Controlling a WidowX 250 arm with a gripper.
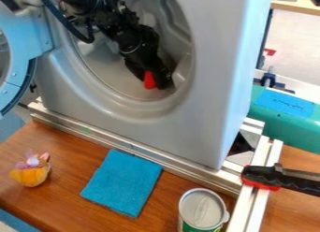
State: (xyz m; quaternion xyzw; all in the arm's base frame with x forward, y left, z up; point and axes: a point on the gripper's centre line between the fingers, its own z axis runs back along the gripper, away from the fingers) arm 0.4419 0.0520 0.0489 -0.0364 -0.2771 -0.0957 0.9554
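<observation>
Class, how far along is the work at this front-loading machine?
Done: the door stands open and the gripper is inside the opening.
In hand: a red object is at the gripper; whether it is firmly held isn't clear.
Left: probably letting go or withdrawing. The blue cloth, small toy and can sit outside; whether they matter, I can't tell.
</observation>
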